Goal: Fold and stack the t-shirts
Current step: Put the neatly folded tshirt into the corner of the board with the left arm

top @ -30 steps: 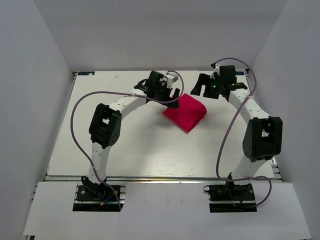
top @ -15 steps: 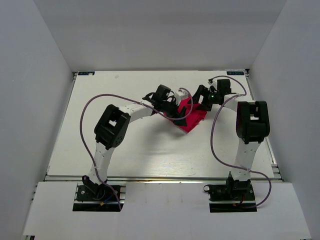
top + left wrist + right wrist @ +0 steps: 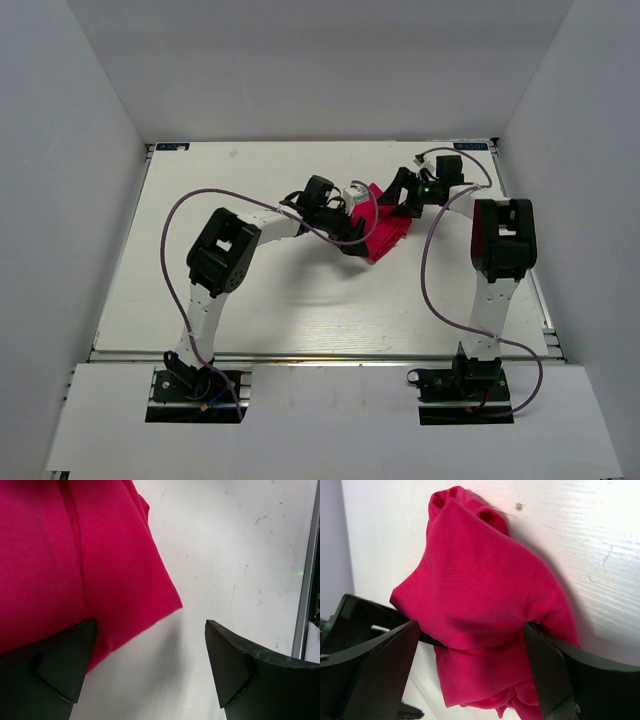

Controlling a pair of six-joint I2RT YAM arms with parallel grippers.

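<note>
Top external — bunched pink t-shirt

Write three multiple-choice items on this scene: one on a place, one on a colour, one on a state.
1. Where does the t-shirt lie on the table?
A. between the left gripper and right gripper
B. by the arm bases
C. far left corner

2. Its colour?
A. blue
B. crimson-pink
C. white

3. The left gripper is:
A. shut on cloth
B. shut on nothing
C. open

1 A, the overhead view shows a gripper on each side; 2 B, every view shows it; 3 C, its wrist view shows the jaws wide apart.
</note>
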